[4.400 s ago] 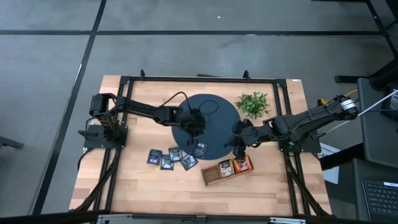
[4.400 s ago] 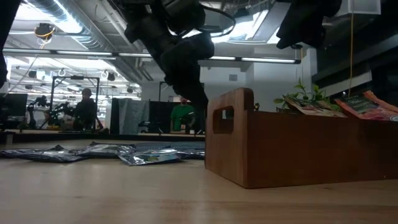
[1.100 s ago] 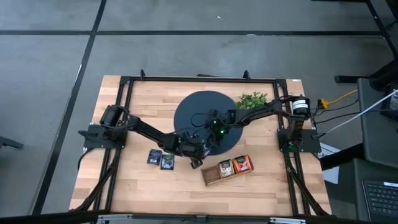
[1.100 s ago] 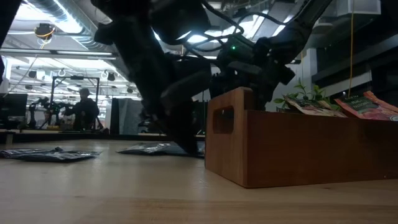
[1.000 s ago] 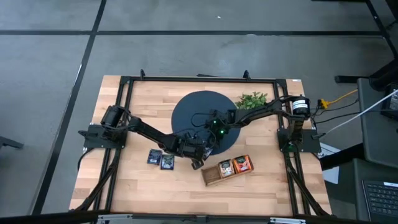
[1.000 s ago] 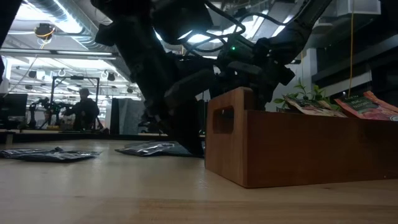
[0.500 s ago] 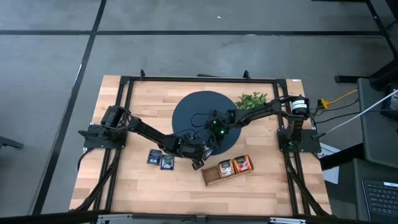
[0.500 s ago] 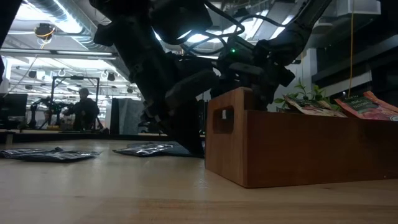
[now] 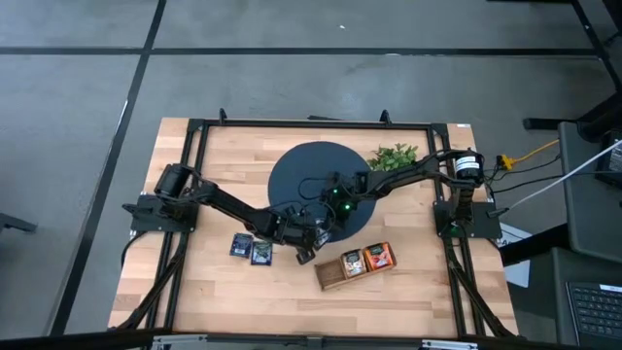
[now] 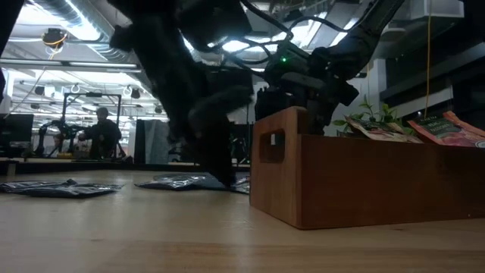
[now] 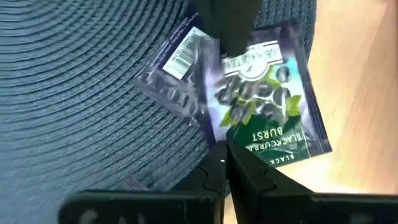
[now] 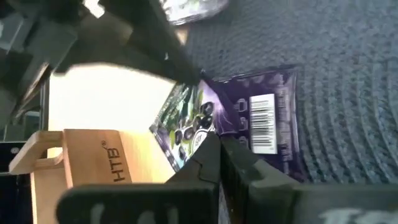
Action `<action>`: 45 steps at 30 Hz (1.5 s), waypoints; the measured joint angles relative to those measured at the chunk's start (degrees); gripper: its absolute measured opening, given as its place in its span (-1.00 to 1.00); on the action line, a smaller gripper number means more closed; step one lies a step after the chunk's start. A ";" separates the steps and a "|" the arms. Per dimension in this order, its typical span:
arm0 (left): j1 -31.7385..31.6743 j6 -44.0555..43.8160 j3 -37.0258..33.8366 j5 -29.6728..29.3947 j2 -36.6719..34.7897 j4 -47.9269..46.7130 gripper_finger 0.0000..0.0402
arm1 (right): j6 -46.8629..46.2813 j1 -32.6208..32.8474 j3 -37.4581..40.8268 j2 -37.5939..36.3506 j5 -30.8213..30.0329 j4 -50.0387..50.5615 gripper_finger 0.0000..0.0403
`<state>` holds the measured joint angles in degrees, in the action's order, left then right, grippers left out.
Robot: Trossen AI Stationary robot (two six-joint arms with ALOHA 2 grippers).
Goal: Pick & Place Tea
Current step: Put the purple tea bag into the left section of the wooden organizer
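The left (image 11: 222,163) gripper is shut and empty; the right (image 12: 219,148) pinches a navy tea sachet (image 11: 264,115) on the mat (image 11: 74,99)

Both arms are dark, near-black jointed links with rounded motor housings, each bolted on a black base plate at its side of the counter (image 9: 224,292). Thin black cables loop along the links, and a small green light glows on the right arm's wrist. Each end effector, left (image 11: 222,163) and right (image 12: 219,146), has two slim, flat-sided black fingers.
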<state>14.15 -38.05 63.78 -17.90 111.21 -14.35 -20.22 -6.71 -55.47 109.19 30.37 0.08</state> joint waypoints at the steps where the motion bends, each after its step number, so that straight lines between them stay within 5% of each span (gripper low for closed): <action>1: 0.21 0.56 -0.06 -0.38 -0.93 -0.85 -0.94 | 0.50 -0.19 -0.06 -0.07 0.24 -0.08 -0.97; 13: 4.13 -1.89 0.09 -17.58 -10.34 -9.90 -0.98 | 5.58 -2.89 -1.70 -4.33 5.29 6.11 -0.98; 25: 4.34 -4.55 0.11 -26.17 -10.75 -5.19 -0.99 | 10.48 -1.76 -1.28 -20.64 -12.81 18.76 -0.99; 32: 2.30 4.42 -7.40 -18.87 -10.79 23.83 -0.99 | 11.05 0.47 -1.28 -25.50 -20.76 23.30 -0.99; 45: -1.93 4.56 -33.66 -14.99 -11.39 83.60 -0.96 | 10.02 3.64 -1.24 -26.47 -27.78 23.32 -0.99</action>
<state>12.22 -33.48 30.12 -32.89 99.82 69.25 -10.20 -3.07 -56.71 82.72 2.59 23.40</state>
